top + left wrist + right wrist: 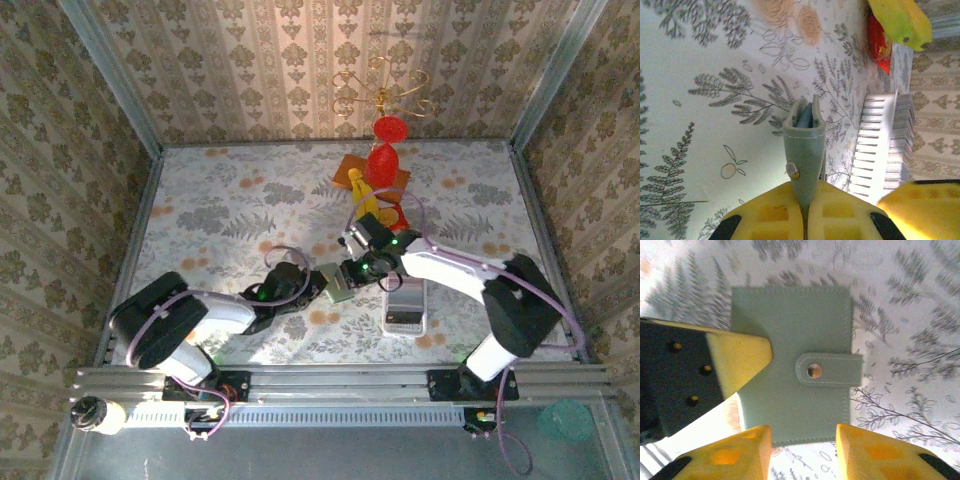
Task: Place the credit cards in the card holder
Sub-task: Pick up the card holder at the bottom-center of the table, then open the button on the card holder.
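The sage-green card holder [804, 150] hangs edge-on above the table, and my left gripper [807, 195] is shut on its lower end. A blue card edge [804, 116] shows in its open top. In the right wrist view the card holder [795, 340] faces me flat, its snap strap [829, 370] closed. My right gripper [802, 440] is open, with its fingers on either side of the holder's lower edge. The credit cards [902, 135] stand as a striped row in the white tray [872, 145]. From above, both grippers meet at the holder [338, 282].
A banana [902, 20] and a red object [879, 37] lie beyond the tray. In the top view a red and yellow cluster [380, 175] stands at the back centre. The white tray [405, 305] sits under the right arm. Patterned walls enclose the table.
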Robot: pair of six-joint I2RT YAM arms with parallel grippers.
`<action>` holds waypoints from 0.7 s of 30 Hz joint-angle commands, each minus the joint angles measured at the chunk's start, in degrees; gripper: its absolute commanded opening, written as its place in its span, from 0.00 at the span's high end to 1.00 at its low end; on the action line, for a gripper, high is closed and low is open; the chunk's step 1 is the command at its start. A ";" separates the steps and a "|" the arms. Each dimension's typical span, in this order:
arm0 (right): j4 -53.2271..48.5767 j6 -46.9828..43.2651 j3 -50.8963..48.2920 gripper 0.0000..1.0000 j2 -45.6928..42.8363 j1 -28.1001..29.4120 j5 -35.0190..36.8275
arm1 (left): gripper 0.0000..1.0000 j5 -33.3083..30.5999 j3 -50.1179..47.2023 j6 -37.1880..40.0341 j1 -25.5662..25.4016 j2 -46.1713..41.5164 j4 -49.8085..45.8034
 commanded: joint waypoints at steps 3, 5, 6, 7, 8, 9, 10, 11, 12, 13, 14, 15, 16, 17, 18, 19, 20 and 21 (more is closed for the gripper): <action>-2.22 1.90 -0.91 0.45 -8.85 -3.89 -4.18 | 1.00 -1.08 13.66 16.35 0.52 -12.54 -31.33; -3.02 3.08 0.19 0.39 -9.01 -5.04 -5.78 | 1.00 -0.76 16.22 20.20 0.51 -14.12 -35.04; -4.10 3.56 1.32 0.38 -8.52 -5.33 -5.71 | 1.00 -0.03 16.64 20.92 0.67 -14.33 -35.09; -4.18 4.08 2.43 0.38 -8.01 -5.64 -6.15 | 1.00 0.99 16.83 21.30 0.82 -14.30 -34.57; -4.23 4.78 3.09 0.38 -7.57 -5.87 -6.68 | 1.00 1.94 16.90 21.37 0.97 -14.00 -33.79; -4.23 5.66 3.39 0.38 -7.54 -5.98 -7.12 | 1.00 2.70 17.06 21.41 0.89 -13.66 -33.21; -3.44 6.65 3.50 0.38 -7.54 -6.00 -7.97 | 1.00 3.33 17.20 21.20 0.89 -13.21 -32.88; -2.30 7.60 3.51 0.38 -7.49 -6.01 -9.02 | 1.00 3.63 17.44 20.79 0.79 -12.70 -32.71; -1.56 8.38 3.66 0.38 -7.30 -6.06 -9.87 | 1.00 3.67 17.56 20.03 0.79 -12.09 -32.59; -1.43 8.83 3.99 0.38 -7.04 -6.01 -10.25 | 1.00 4.13 17.55 19.68 0.79 -11.51 -31.88; -1.51 8.97 4.31 0.38 -6.88 -6.07 -10.57 | 1.00 4.56 17.54 19.42 0.75 -10.90 -31.23; -1.59 8.97 4.38 0.38 -6.88 -6.01 -10.48 | 1.00 4.66 17.56 19.03 0.73 -10.45 -30.87; -1.76 8.93 4.31 0.38 -6.99 -6.03 -9.93 | 1.00 4.87 17.46 18.65 0.64 -10.07 -30.25; -2.01 8.65 4.23 0.38 -7.01 -6.01 -9.13 | 1.00 5.05 17.23 18.31 0.62 -9.82 -29.25; -2.35 8.53 4.21 0.38 -6.96 -6.01 -8.33 | 1.00 5.16 17.05 17.89 0.61 -9.74 -28.43; -2.90 8.74 4.21 0.39 -6.59 -6.17 -7.60 | 1.00 5.44 16.94 17.56 0.46 -9.50 -27.57; -3.40 8.95 4.34 0.41 -5.97 -6.50 -7.71 | 1.00 5.83 17.18 17.50 0.48 -9.23 -27.29; -3.59 8.97 4.36 0.43 -5.43 -6.77 -8.26 | 1.00 6.12 17.57 17.61 0.40 -9.02 -27.81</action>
